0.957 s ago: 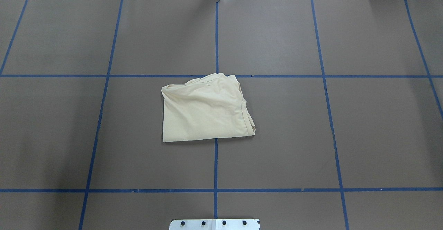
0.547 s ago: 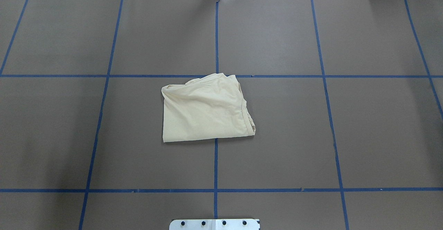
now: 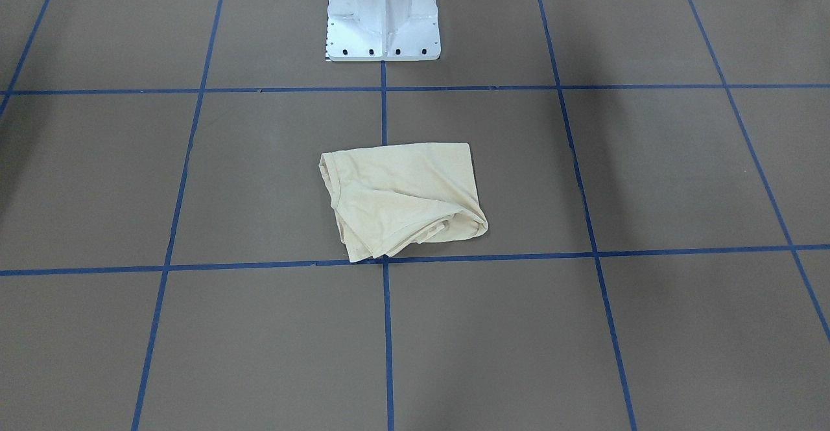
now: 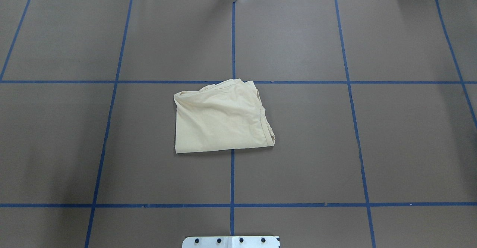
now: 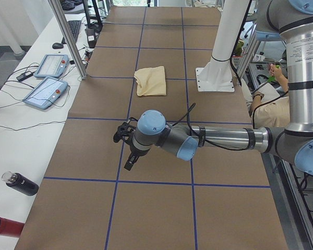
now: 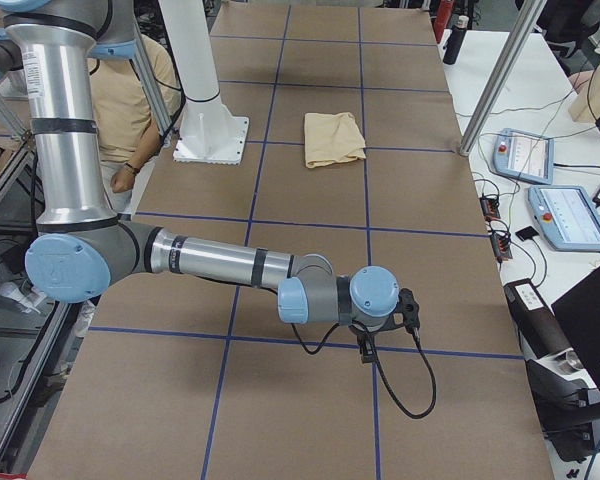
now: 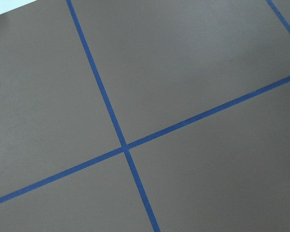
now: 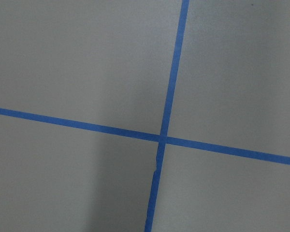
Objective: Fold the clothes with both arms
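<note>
- The T-shirt [image 4: 221,117] is seen folded into a small, rough square, with some wrinkles on top.
- It is laid flat near the middle of the table [image 4: 335,147], in front of the white base [image 3: 382,13].
- The middle blue line [image 4: 232,177] is covered by it, and more of the cloth is on the robot's left side of that line.
- Its far edge is touched by a blue line that runs across the table.
- Doubled edges are bunched along the side to the robot's right.
- The T-shirt is touched by nothing but the table.
- The left arm [image 5: 219,138] is stretched out low over the table's left end, well apart from the T-shirt.
- The left gripper [image 5: 129,164] is pointed down near a blue line. Whether its fingers are spread or pressed together cannot be told.
- The right arm [image 6: 210,262] is stretched out low at the other end, also well apart from the T-shirt.
- The right gripper [image 6: 366,350] is pointed down too, and its fingers cannot be made out either.
- Only brown table and crossed blue lines are shown by both wrist cameras, besides a white patch past the table's edge in the left one.
- A seated person [image 6: 130,90] is seen behind the base.
</note>
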{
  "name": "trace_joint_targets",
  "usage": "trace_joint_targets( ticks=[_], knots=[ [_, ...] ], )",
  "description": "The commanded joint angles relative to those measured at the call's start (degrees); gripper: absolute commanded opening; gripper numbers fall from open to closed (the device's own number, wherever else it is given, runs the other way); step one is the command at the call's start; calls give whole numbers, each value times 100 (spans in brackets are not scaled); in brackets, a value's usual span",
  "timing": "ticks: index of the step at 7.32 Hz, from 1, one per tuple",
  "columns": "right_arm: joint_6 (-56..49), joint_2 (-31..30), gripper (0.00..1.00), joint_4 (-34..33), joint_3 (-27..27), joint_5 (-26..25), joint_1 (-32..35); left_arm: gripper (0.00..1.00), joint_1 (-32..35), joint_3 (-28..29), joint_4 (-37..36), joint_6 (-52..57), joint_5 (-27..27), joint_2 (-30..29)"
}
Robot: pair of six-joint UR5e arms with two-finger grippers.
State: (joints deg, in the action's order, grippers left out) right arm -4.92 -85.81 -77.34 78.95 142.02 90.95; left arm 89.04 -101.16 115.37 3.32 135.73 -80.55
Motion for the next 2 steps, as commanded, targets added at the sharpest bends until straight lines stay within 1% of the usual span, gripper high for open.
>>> trace_joint_targets(
  ticks=[1,2],
  knots=[
    [0,3,100,0,-55,2,2,100,-1,-132,-6,-7,6,22],
    [0,-6,100,0,14,2,2,100,-1,-132,-6,-15,-3,31]
  ],
)
